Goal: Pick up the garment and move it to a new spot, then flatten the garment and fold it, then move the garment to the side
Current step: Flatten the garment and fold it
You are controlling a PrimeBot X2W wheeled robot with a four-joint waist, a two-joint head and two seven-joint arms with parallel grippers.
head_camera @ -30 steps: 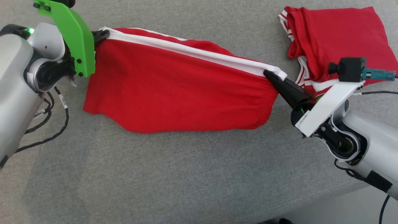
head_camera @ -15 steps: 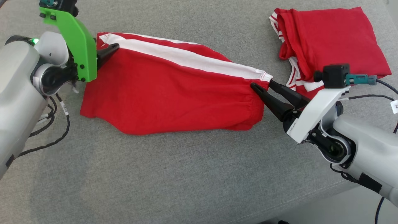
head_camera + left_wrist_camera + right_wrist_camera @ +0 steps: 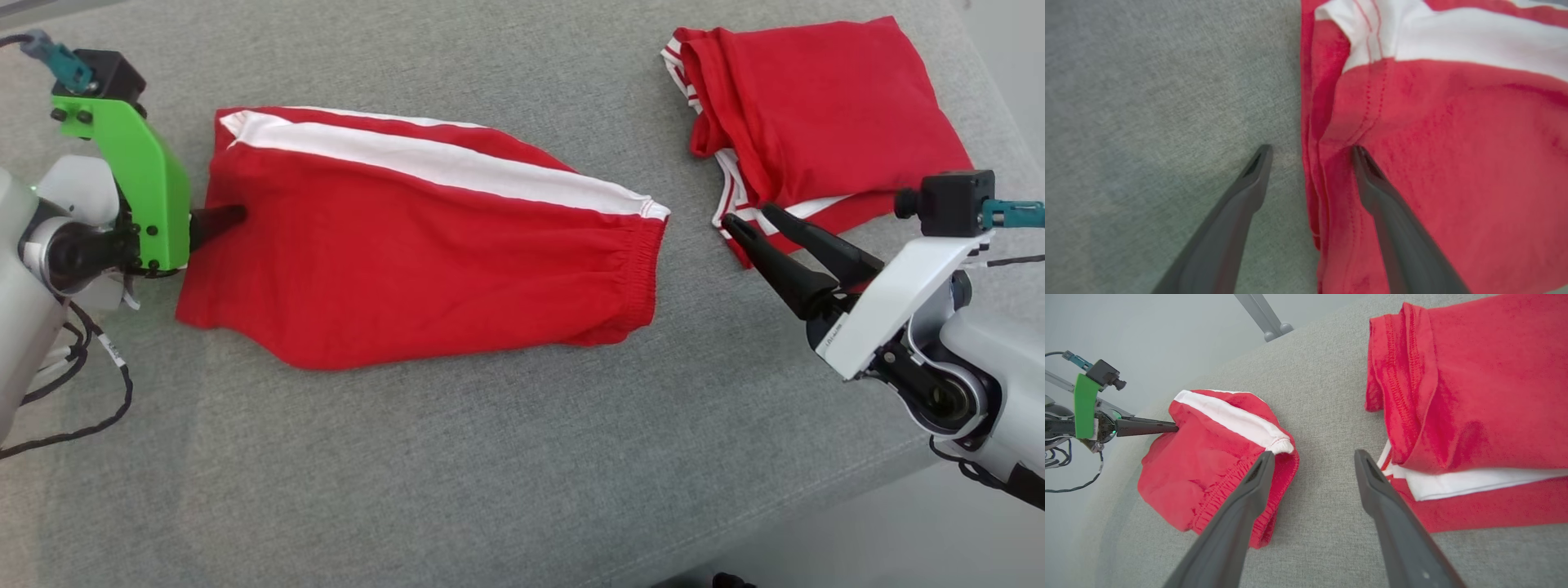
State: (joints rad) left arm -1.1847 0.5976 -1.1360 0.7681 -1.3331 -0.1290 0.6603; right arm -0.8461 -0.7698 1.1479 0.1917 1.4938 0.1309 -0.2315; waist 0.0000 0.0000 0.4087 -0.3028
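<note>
my left gripper [image 3: 1310,149] is spread and straddles the hem edge of the red shorts [image 3: 424,245], one finger over the cloth, one over the grey fabric surface [image 3: 490,474]. my right gripper [image 3: 747,216] is spread too and empty, with the shorts' waistband to its left and a folded red garment [image 3: 824,106] just right of its tips. the shorts lie flat between both.

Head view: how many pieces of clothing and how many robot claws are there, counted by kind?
Red garments: 2 (red shorts with a white stripe, folded red garment)
Grippers: 2 (left gripper, right gripper, both open)
Total: 4
</note>
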